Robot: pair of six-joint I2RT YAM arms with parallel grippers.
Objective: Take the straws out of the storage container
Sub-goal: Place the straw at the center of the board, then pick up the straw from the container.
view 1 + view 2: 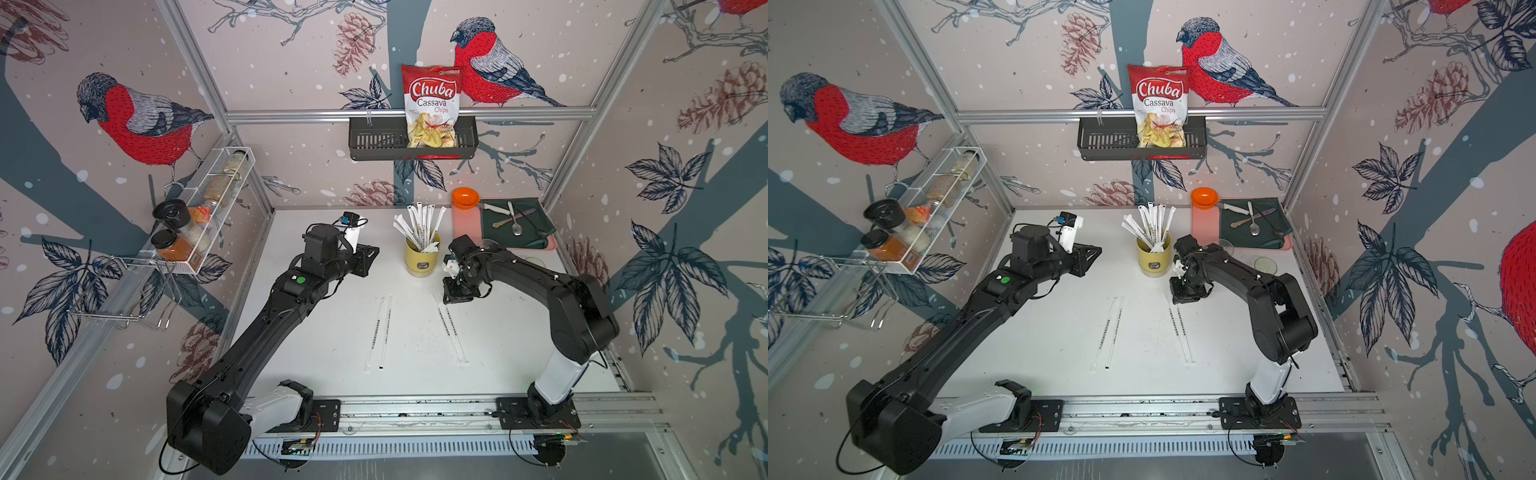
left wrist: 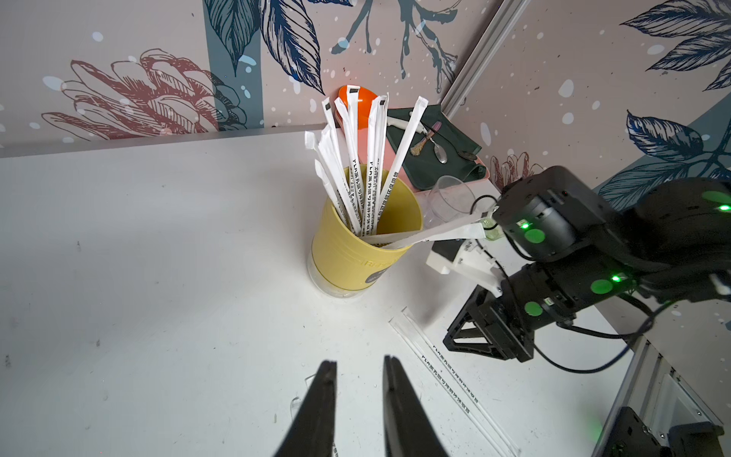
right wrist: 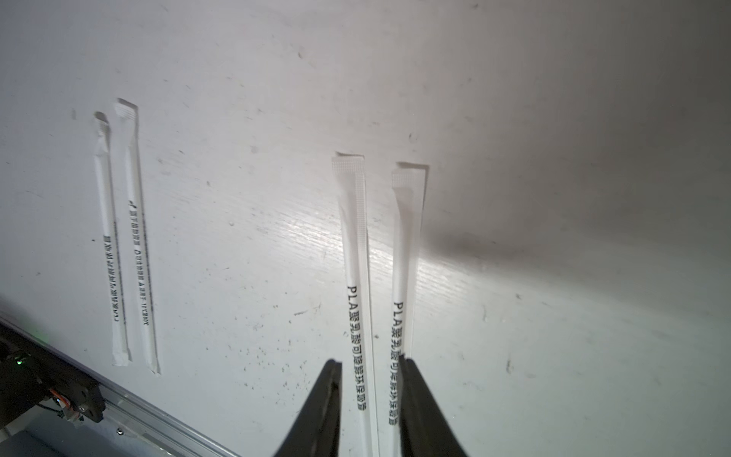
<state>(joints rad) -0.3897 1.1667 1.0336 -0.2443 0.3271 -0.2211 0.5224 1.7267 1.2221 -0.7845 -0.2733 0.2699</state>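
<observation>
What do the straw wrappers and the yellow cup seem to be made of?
Straw wrappers: probably thin matte white paper, judging by the crimped, flattened ends and dark print. Yellow cup: likely plastic, smooth with a slight sheen, with faint raised lettering moulded in its wall.

Left arm (image 1: pixel 266 328) and right arm (image 1: pixel 534 270): matte black, white base links; green dot stickers; black cables; tapered jaws.

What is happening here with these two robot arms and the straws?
Two robot arms are taking straws out of the yellow storage container. Four already lie on the white table in two pairs. The right claw hangs open over the right pair, gripping nothing. The left claw is open and empty, pointing at the container, where most straws stand.
</observation>
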